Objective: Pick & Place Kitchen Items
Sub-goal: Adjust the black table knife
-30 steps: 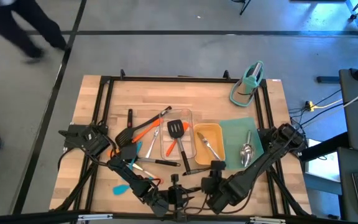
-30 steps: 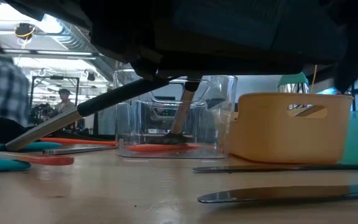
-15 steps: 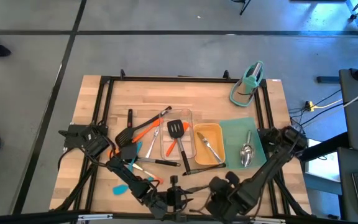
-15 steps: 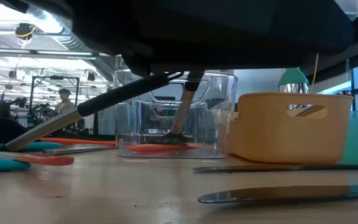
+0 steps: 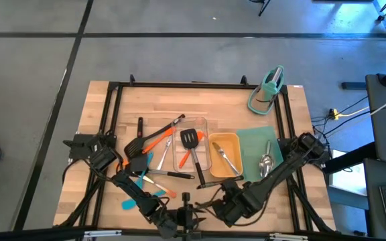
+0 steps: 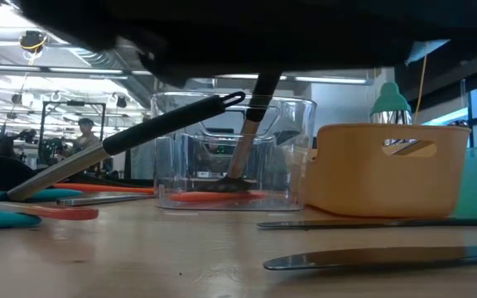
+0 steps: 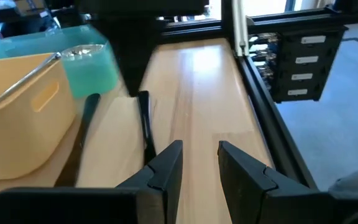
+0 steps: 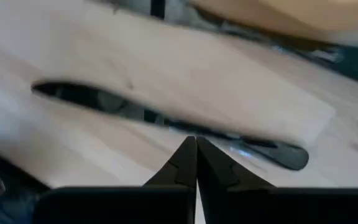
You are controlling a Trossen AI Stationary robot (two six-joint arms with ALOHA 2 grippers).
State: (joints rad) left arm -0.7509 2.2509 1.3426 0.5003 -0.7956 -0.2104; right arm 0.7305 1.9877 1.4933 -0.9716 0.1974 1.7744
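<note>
My right gripper (image 8: 196, 142) is shut, its tips just over a long dark utensil (image 8: 98, 101) that lies flat on the wood near the table's near edge. It shows at the bottom middle of the high view (image 5: 218, 204). My left gripper (image 7: 201, 152) is open beside it (image 5: 179, 217), with nothing between its fingers; a black handle (image 7: 145, 121) lies just ahead of it. A black slotted turner (image 5: 190, 139) and an orange spatula lie in the clear tray (image 5: 205, 124). A steel utensil (image 5: 227, 157) lies in the yellow tray (image 5: 213, 142). My right gripper points its shut fingers down at the middle of the long dark utensil (image 8: 166, 123), which lies flat on the table. Whether the tips touch it, I cannot tell.
A steel spoon (image 5: 265, 164) lies on the teal mat (image 5: 253, 137). Black turners, an orange spatula and a blue spatula (image 5: 131, 201) crowd the left side. A dark knife lies before the yellow tray. A teal stand (image 5: 268, 90) sits far right.
My right arm has turned its gripper, which stays in nearly the same place. The utensils and trays lie as before.
</note>
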